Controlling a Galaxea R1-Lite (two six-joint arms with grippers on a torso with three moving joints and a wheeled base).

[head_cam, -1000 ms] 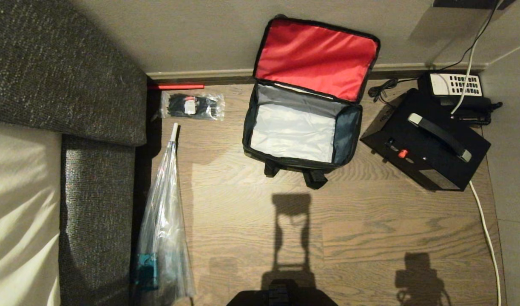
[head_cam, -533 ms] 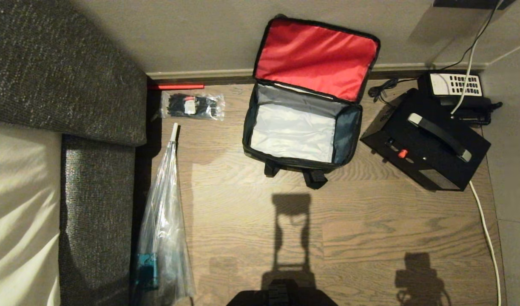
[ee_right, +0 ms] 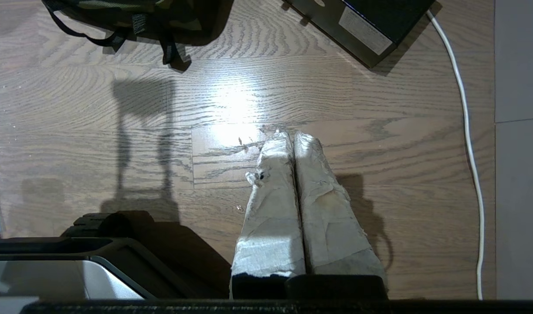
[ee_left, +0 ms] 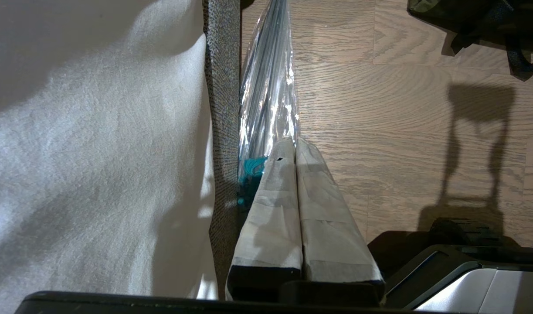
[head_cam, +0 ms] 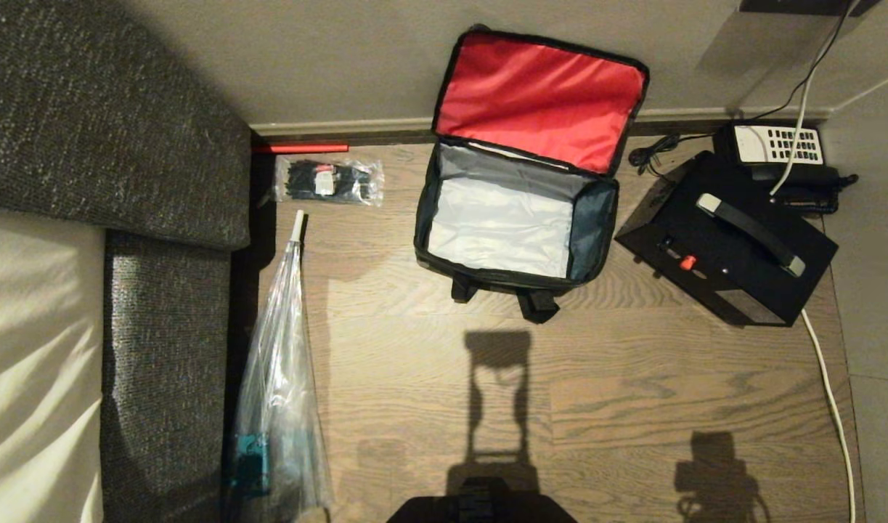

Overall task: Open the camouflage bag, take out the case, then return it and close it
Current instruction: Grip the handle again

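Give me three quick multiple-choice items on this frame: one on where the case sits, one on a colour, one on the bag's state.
1. Where is the case?
A. inside the bag
B. on the floor to the right of the bag, by the telephone
C. on the sofa

2. What colour is the lining of the bag's lid?
A. red
B. blue
C. yellow

3. What state is the bag in?
A. zipped shut
B. open and empty, lid back against the wall
C. open with the case in it

Answers
1: B, the black box with the red knob stands on the wood floor beside the bag, the telephone just behind it.
2: A, the raised lid shows a red inner face.
3: B, the pale grey inside is bare and the lid leans on the wall.
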